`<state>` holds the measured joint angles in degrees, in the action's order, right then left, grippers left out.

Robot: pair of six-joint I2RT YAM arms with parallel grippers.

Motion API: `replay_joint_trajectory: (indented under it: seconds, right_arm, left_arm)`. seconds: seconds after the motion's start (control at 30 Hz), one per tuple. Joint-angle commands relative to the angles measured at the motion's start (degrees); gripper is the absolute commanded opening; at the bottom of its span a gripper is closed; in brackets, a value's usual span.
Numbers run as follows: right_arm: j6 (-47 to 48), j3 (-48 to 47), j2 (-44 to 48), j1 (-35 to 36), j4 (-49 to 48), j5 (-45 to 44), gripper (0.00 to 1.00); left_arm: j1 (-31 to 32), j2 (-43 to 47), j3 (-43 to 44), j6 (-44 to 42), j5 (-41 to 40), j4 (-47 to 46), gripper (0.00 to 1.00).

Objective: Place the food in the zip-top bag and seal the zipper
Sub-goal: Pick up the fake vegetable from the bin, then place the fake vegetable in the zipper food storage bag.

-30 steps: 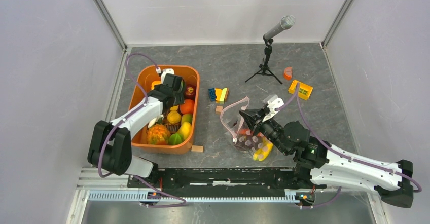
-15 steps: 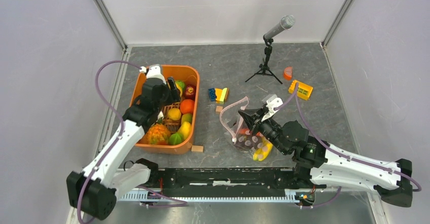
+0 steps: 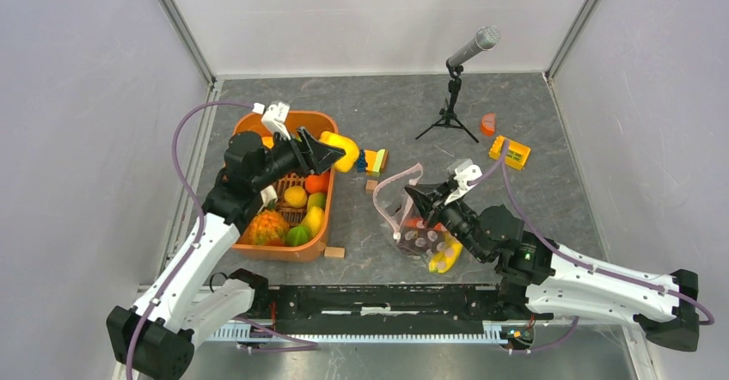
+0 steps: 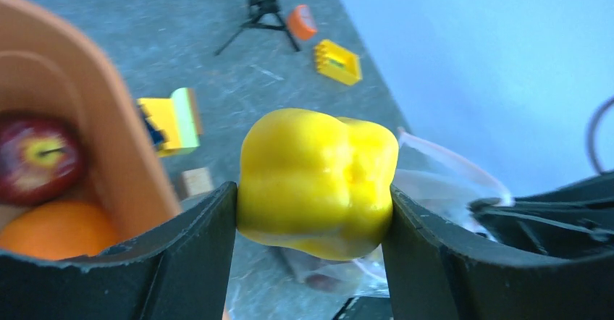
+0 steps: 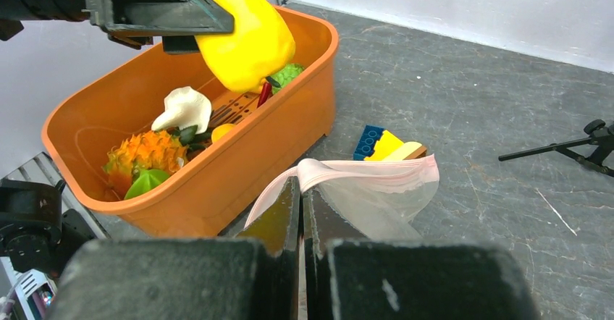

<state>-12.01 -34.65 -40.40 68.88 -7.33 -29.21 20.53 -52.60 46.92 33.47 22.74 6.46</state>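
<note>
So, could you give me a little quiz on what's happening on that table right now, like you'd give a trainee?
1. Which thing is the left tool holding? A) yellow pepper B) spoon C) blue cup
2. True or false: the right tool is pinching the pink zipper edge of the zip-top bag.
3. Fill in: the pineapple lies in the orange ____.
Key: 1 A; 2 true; 3 tub.
</note>
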Motion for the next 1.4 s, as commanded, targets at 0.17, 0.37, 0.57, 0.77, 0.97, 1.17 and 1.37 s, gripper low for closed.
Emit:
replay_joint_trajectory:
  seconds: [0.17,0.37,0.57,0.77,0.97,1.17,1.37]
  right_arm:
    - [-1.13,0.77,1.95,0.02,-5.48,-3.62,0.02]
    - [-1.25,0.71,2.33,0.02,-5.36,-3.47,0.02]
    - [-1.22,0.84,2.68,0.01,-5.57,-3.13,0.02]
    - [-0.87,2.54,4.9,0.06,-7.63,-1.28,0.02]
    - [-0.2,3.02,5.23,0.07,-8.48,-0.49,0.02]
    - [-0.21,2.84,4.08,-0.02,-8.62,-0.03,0.02]
    - [-0.16,2.92,3.71,0.02,-8.94,-0.14,0.02]
  left_arm:
    - [8.15,-3.04,-0.72,9.7,12.37,-13.86,0.3]
    - [15.27,-4.81,-2.38,10.93,9.07,-18.5,0.3]
    - [17.36,-7.77,-3.21,13.37,9.42,-22.21,0.3]
    - [20.02,-10.2,-4.28,11.13,3.1,-18.45,0.31]
    - [24.1,-13.05,0.39,3.71,-3.06,-9.05,0.35]
    - [27.5,-13.86,2.07,2.84,-5.25,-9.53,0.43]
    - [29.25,-12.92,3.56,0.75,-4.53,-10.86,0.47]
